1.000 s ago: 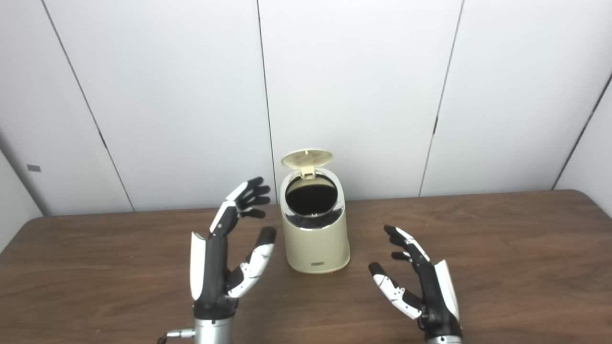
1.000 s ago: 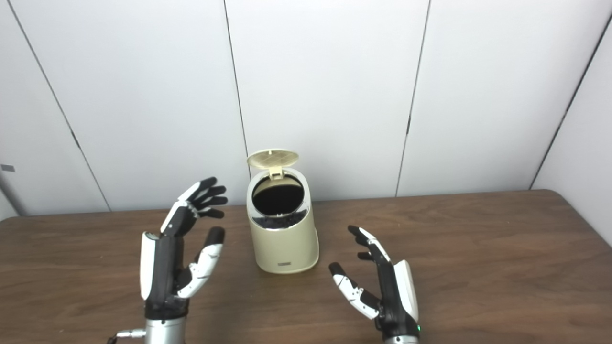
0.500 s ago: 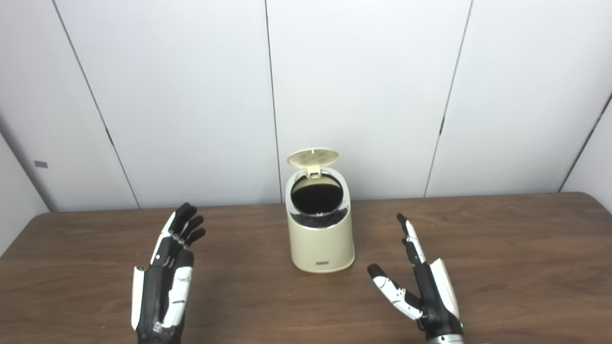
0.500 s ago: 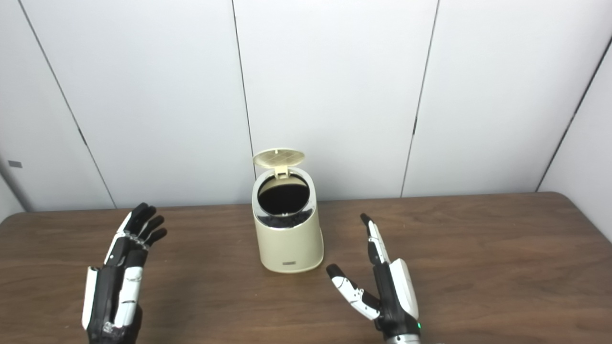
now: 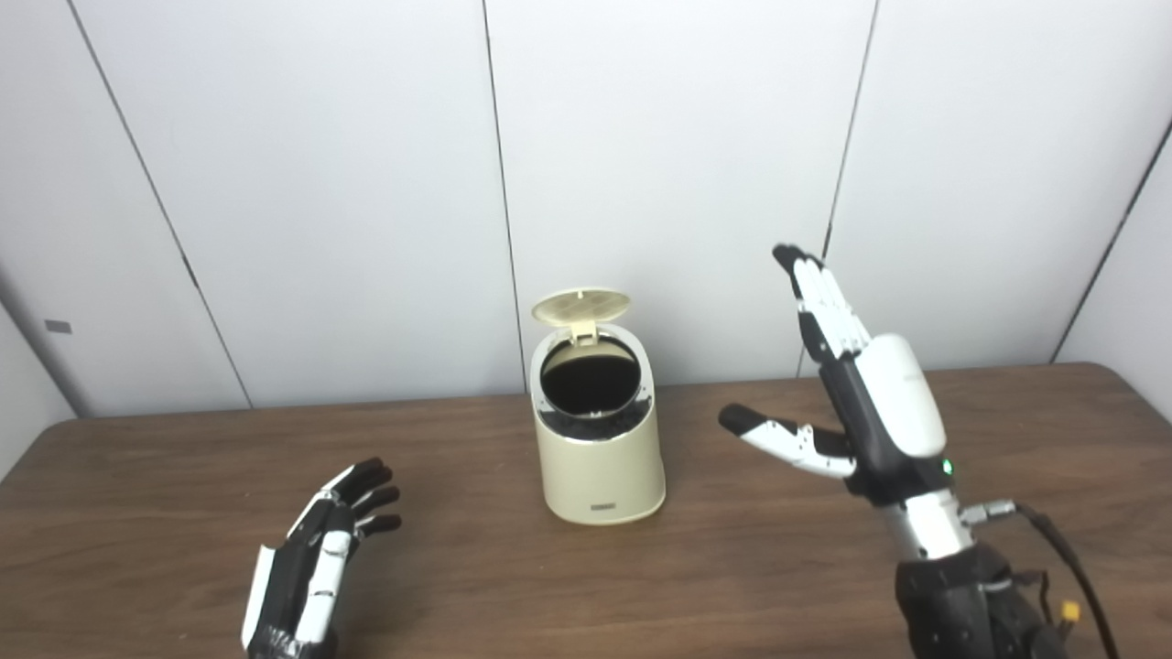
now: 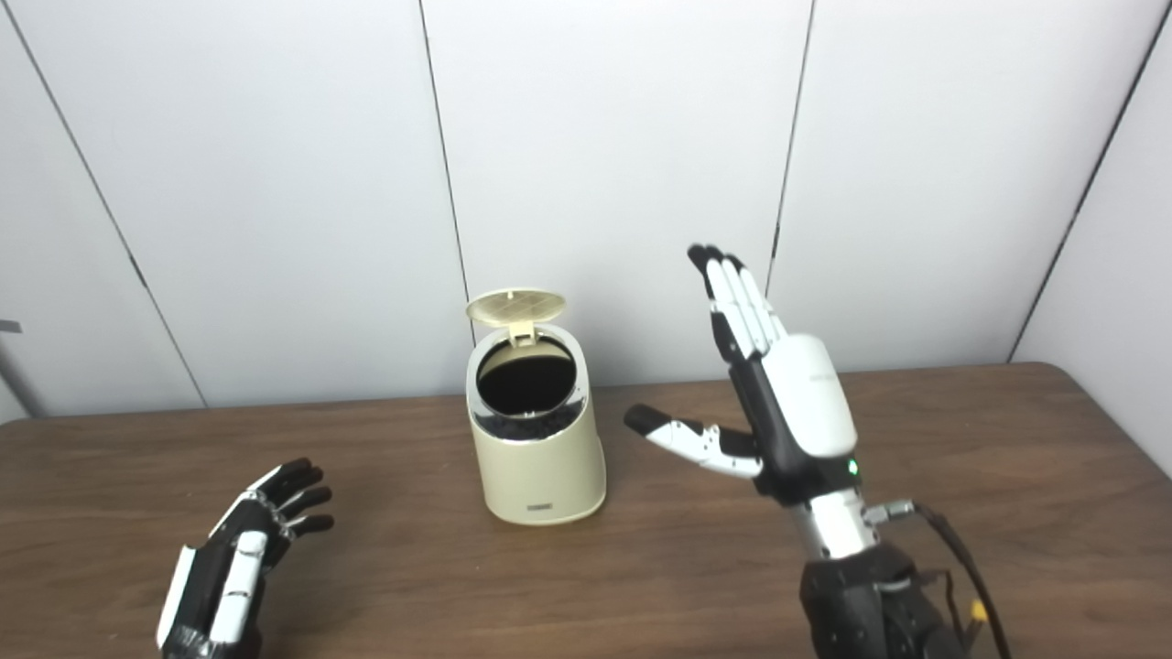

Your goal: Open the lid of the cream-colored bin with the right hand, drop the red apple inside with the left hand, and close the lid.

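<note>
Head cameras: paired left and right eye views, side by side, angled down across the table (image 5: 824,567) toward the panelled wall (image 5: 678,165).

Both looked from the near edge at moderate range. Shared field: bin (image 5: 600,439) by the far edge, both hands, far-right corner. The right eye view sat slightly rightward, so the bin (image 6: 536,448) fell further left.
</note>
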